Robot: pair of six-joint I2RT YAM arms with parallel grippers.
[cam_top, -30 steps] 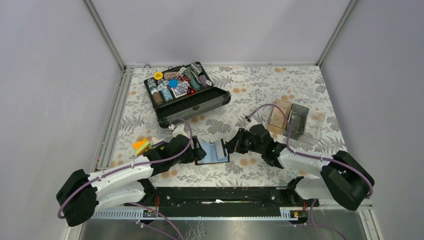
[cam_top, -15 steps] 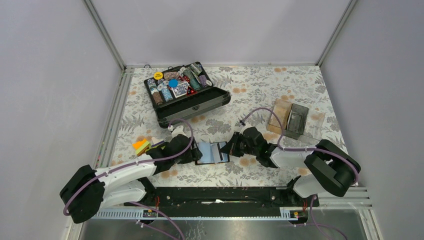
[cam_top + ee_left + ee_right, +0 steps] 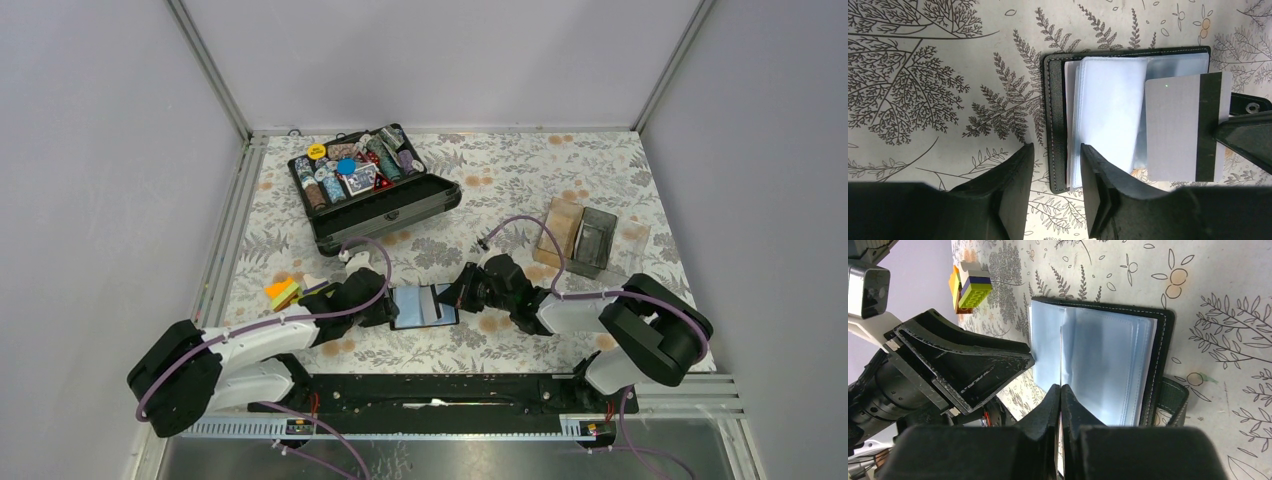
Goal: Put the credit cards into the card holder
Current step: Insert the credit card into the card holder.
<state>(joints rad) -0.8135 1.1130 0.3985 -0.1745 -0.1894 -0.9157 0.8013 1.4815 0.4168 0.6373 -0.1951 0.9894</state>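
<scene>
The card holder (image 3: 1108, 115) lies open on the floral cloth, a black cover with pale blue-grey sleeves; in the top view the card holder (image 3: 420, 306) sits between both arms. My left gripper (image 3: 1057, 170) stands open astride its left cover edge, one finger on the cloth, the other over the sleeves, with gaps showing. My right gripper (image 3: 1060, 387) is shut on a grey credit card (image 3: 1178, 127) with a dark stripe. The card is held at a slant over the holder's right sleeves and shows as a thin line in the right wrist view.
A large black chip case (image 3: 372, 185) lies open at the back left. A clear acrylic tray (image 3: 590, 240) stands at the right. Stacked toy bricks (image 3: 283, 292) sit just behind my left arm.
My left jaws have narrowed around the holder's left edge. The right gripper has moved left, bringing the card further over the open holder.
</scene>
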